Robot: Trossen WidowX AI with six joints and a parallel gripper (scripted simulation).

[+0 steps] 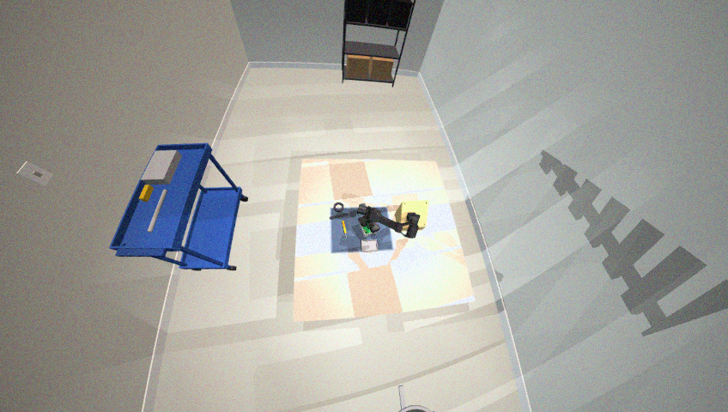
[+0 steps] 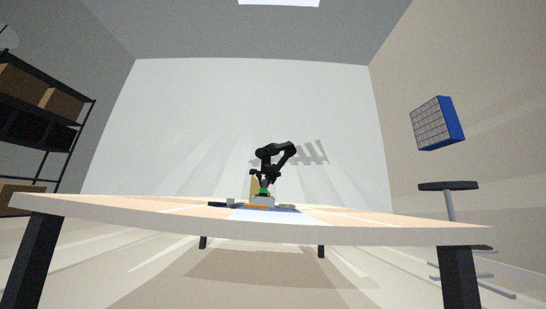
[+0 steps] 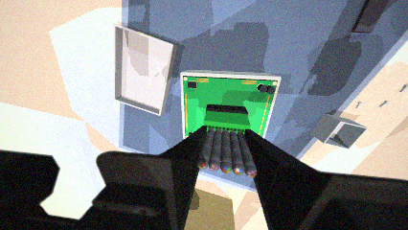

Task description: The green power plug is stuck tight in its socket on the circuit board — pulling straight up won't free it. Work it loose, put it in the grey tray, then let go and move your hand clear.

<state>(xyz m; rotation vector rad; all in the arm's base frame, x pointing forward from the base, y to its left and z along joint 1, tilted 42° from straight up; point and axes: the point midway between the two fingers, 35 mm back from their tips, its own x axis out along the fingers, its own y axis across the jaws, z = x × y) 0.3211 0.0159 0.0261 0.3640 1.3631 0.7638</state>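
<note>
While seated in its socket, green power plug [image 2: 263, 190] [image 3: 227, 120]: clenched between the fingers of the gripper [image 2: 264, 184] [image 3: 225, 131].
Advised handling: small side-to-side rocking, grip low, lift only once loose.

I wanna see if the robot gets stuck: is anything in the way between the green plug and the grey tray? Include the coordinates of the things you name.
Nothing loose that I can see. The gripper [image 3: 225, 131] is shut on the green power plug [image 3: 227, 119]. Only the board's pale rim [image 3: 182, 103] and the grey tray's [image 3: 168, 79] own wall stand between.
</note>
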